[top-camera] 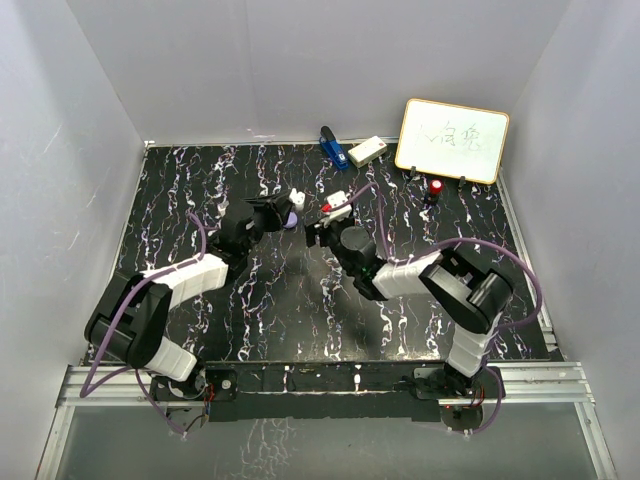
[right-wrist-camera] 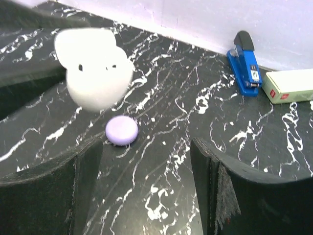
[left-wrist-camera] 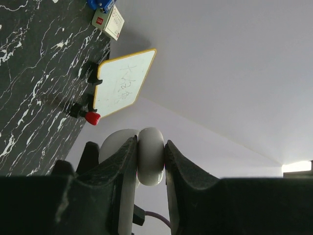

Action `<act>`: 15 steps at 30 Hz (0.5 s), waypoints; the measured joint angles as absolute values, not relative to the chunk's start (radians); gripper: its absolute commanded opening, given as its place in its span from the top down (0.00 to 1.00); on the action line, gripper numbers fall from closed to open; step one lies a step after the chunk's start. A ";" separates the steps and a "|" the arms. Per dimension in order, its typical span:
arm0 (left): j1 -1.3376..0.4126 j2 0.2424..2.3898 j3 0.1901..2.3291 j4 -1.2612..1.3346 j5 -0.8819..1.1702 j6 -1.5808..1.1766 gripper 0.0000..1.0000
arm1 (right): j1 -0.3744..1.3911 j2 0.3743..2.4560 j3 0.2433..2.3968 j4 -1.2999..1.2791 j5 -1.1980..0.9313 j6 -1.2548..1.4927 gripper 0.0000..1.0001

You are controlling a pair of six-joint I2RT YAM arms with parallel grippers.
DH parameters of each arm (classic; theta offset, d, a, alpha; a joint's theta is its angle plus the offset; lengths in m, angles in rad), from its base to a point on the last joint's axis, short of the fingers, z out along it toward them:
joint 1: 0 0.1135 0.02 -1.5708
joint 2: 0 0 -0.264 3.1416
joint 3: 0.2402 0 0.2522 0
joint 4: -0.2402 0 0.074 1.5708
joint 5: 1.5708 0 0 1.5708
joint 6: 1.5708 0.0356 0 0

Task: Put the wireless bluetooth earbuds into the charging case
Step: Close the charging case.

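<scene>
L gripper (left-wrist-camera: 150, 147) clamped on open white case (left-wrist-camera: 151, 159), R gripper (right-wrist-camera: 146, 144) apart & empty; case, upper left in R wrist view, may twist loose if R bumps it.

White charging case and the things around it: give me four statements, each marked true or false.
1. The left gripper is shut on the white charging case. True.
2. The right gripper grips the purple case. False: its jaws stand open with nothing between them, and the purple case lies on the table.
3. The blue stapler lies next to the white box near the far wall. True.
4. The whiteboard lies flat on the table. False: it stands propped up at the far right corner.
</scene>
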State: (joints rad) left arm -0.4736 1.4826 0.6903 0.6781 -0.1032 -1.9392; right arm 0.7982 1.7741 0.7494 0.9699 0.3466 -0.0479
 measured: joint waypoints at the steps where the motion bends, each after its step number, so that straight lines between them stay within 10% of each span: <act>1: -0.478 1.483 0.690 0.672 -0.109 -1.943 1.00 | 0.800 1.788 0.766 0.986 0.347 -0.052 0.30; 15: -0.498 1.515 0.694 0.672 -0.124 -1.958 1.00 | 0.813 1.851 0.860 1.039 0.376 -0.073 0.29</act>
State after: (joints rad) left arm -0.4976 1.5154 0.6941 0.6720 -0.1242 -1.9575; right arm 0.8127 1.8507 0.8597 1.0389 0.3763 -0.0734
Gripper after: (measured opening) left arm 0.241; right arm 0.707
